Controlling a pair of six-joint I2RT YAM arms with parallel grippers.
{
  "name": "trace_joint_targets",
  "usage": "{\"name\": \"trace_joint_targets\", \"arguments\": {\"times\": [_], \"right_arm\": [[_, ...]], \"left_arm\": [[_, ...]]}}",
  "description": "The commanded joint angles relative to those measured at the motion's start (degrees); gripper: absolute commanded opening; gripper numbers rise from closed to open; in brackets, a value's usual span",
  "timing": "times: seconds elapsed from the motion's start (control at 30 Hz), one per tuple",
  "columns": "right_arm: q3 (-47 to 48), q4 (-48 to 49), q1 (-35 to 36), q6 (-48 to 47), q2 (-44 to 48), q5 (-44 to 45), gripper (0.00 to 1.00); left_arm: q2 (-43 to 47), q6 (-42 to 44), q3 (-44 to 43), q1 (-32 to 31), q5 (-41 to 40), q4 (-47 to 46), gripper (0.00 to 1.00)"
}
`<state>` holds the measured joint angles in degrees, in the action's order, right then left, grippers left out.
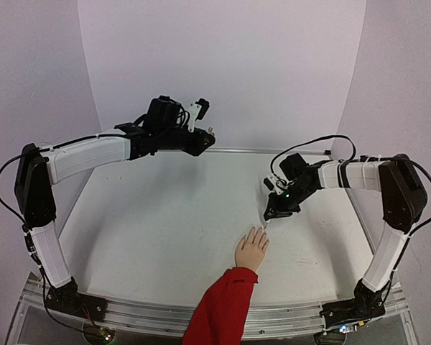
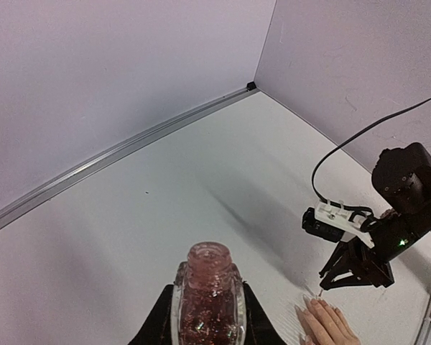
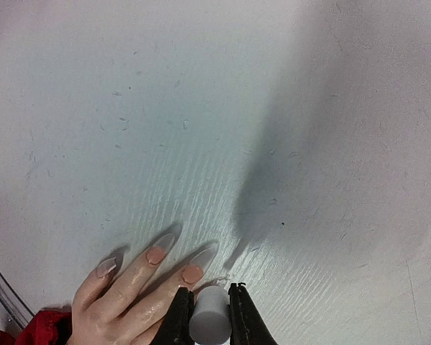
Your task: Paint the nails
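Top external view: the mannequin hand [image 1: 252, 250] is laid flat on the desk [image 1: 144, 230], toward 5 o'clock of its middle, with the red sleeve [image 1: 221, 309] trailing to 6 o'clock and the fingers directed to 12. The nails [image 3: 192, 273] are shown by the right wrist view (two look tinted orange-pink). The right pincer [image 1: 270, 213] is poised just at 1 o'clock of the fingertips, clamped on a small white cylinder [image 3: 208, 322]. The left pincer [image 1: 207, 136] is raised near 11 o'clock, clamped on a pinkish bottle [image 2: 208, 280].
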<state>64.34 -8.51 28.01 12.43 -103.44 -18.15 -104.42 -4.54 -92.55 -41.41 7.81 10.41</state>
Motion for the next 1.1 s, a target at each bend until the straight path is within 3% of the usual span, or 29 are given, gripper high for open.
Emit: {"name": "trace_joint_targets", "arguments": {"times": [0.0, 1.07], "right_arm": [[-0.87, -1.2, -0.17, 0.29, 2.57, -1.68, 0.0], [-0.38, -3.86, 0.2, 1.93, -0.57, -1.43, 0.0]], "left_arm": [[0.9, -0.53, -1.9, 0.34, -0.04, -4.26, 0.0], [1.94, -1.2, -0.57, 0.36, 0.52, -4.7, 0.0]]}}
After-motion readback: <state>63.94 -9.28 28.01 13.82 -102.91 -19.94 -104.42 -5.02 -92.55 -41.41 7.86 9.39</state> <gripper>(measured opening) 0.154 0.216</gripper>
